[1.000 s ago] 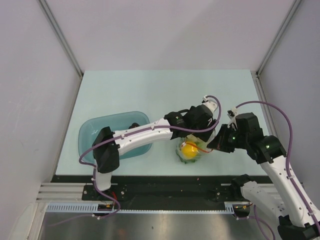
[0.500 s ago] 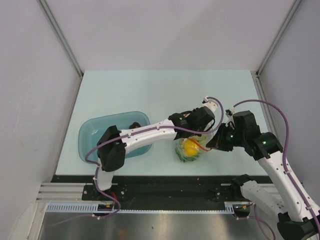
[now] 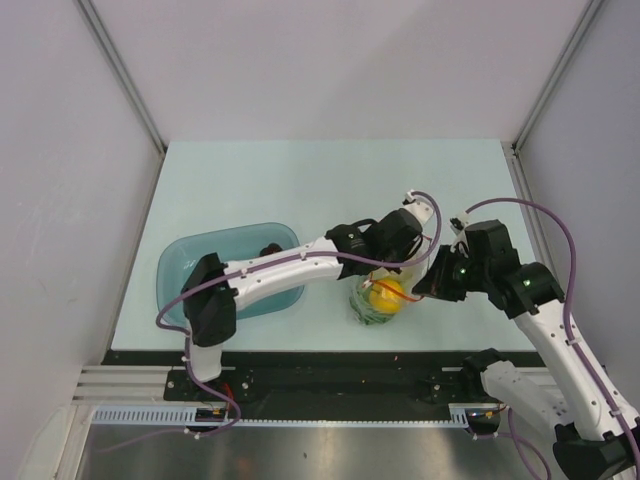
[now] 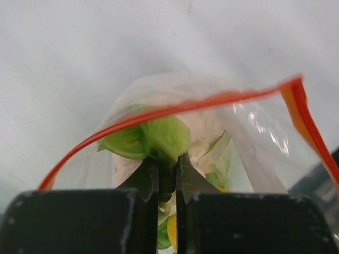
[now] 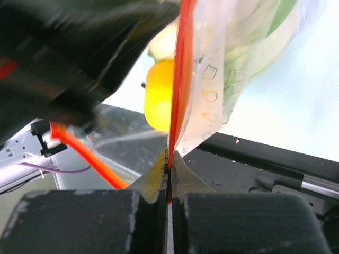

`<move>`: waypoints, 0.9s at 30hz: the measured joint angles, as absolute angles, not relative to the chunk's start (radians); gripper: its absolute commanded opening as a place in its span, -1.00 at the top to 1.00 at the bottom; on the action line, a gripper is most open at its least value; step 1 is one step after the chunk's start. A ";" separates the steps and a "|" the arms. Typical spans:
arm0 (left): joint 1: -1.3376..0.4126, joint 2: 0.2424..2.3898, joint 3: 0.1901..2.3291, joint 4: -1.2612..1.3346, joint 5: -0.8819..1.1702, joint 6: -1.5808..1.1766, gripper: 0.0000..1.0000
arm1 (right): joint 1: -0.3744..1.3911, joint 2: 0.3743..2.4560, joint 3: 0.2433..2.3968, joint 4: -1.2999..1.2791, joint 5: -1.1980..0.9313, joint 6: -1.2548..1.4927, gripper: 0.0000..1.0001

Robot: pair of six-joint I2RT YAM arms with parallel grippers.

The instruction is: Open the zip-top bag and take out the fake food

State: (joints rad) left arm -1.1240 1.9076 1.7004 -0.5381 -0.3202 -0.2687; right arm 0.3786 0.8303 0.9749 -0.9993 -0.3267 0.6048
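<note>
Teal tray [image 3: 200, 275]: near the desk's [image 3: 300, 180] left front edge.
Left gripper [image 4: 167, 164]: inside the bag mouth, jaws pinching the green lettuce [image 4: 159, 138].
Zip-top bag [image 3: 365, 310]: by the front edge, between both grippers, yellow fruit [image 3: 383, 295] inside; broad desk behind.
Right gripper [image 5: 169, 159]: jaws clamped on the bag's red zip edge.

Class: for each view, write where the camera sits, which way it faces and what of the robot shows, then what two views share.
Top external: above and behind, facing down on the table; both arms show.
Left wrist: on the left arm, facing into the zip-top bag; left gripper pinches lettuce.
Right wrist: on the right arm, facing the bag's edge; right gripper clamps its red strip.
Shared: top and right wrist both show the yellow fruit.
</note>
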 measured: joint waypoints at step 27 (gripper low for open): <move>-1.048 1.433 1.423 -0.365 0.145 -0.364 1.00 | 0.338 0.827 0.945 -1.038 -0.274 0.544 1.00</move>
State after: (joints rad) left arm -1.0481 1.4334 1.4231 -0.3653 0.1448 -0.3641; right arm 0.3382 0.8268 0.9451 -1.0382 -0.2741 0.5442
